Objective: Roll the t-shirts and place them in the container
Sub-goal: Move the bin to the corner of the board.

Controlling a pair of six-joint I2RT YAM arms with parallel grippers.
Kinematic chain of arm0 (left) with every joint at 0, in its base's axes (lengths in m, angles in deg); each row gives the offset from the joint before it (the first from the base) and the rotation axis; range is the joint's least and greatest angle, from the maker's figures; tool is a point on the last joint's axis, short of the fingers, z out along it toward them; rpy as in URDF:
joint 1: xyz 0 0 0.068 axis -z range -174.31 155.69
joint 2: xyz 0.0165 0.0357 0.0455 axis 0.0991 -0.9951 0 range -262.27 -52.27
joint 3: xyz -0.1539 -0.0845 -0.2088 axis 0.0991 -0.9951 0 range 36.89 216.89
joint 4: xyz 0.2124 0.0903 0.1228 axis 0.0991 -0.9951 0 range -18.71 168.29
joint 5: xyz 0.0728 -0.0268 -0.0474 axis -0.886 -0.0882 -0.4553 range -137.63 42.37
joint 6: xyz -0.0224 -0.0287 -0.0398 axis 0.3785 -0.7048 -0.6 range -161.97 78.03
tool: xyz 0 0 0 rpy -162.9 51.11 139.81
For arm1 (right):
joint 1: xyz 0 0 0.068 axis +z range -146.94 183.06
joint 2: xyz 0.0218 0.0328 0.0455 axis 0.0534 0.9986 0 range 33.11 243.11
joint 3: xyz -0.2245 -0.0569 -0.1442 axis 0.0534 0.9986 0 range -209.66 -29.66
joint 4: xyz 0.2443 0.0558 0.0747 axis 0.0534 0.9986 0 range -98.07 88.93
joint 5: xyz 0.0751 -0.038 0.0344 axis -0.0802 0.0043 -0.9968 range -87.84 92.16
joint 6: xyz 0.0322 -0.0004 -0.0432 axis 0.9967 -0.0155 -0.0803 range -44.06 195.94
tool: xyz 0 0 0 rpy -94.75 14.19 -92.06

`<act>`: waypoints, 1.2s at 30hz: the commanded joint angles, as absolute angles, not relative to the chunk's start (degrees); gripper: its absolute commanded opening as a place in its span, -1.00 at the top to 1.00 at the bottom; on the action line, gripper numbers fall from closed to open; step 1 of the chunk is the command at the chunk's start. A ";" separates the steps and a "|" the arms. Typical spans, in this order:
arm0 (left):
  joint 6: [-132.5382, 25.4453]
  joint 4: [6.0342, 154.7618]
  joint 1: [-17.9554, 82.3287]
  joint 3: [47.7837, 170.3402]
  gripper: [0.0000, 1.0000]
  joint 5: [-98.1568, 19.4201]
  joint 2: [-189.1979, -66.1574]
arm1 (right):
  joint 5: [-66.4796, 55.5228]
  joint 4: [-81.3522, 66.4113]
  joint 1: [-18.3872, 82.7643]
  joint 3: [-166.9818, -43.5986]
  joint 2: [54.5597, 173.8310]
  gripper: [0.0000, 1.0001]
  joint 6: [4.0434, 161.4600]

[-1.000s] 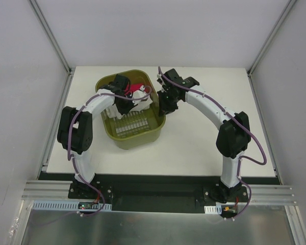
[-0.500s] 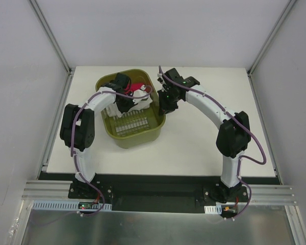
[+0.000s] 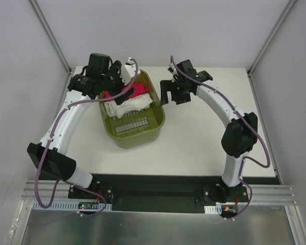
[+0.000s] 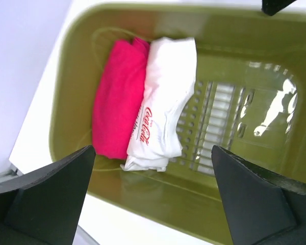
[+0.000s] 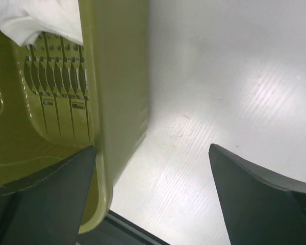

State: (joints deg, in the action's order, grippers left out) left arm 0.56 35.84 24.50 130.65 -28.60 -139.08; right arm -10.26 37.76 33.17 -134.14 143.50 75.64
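My left gripper point(image 4: 153, 148) and right gripper point(image 5: 152, 148) gape empty by the basket point(image 4: 234, 35) where the pink t-shirt point(image 4: 115, 99) and white t-shirt point(image 4: 166, 92) lie rolled side by side; unheld, the white one may uncurl.

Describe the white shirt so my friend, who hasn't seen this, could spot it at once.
Find the olive-green tub on the white table. At its far end two rolled shirts lie side by side, touching. The white shirt bears red script lettering; the pink roll beside it is plain.
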 commanded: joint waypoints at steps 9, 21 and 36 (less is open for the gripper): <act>-23.42 31.98 23.27 126.47 -0.98 -31.28 -126.38 | 8.49 33.33 28.38 -118.35 116.63 -0.93 65.92; -27.64 32.06 13.08 114.24 -0.98 -25.49 -118.02 | 8.93 38.34 28.37 -110.78 102.82 -0.93 63.72; -30.38 32.77 0.76 111.34 -0.99 -29.56 -112.83 | 4.91 28.41 28.46 -108.76 111.42 -0.93 45.37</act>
State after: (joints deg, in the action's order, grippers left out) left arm -29.21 33.26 1.39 113.95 -22.40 -114.03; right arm 8.75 31.05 28.40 -108.55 108.64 54.57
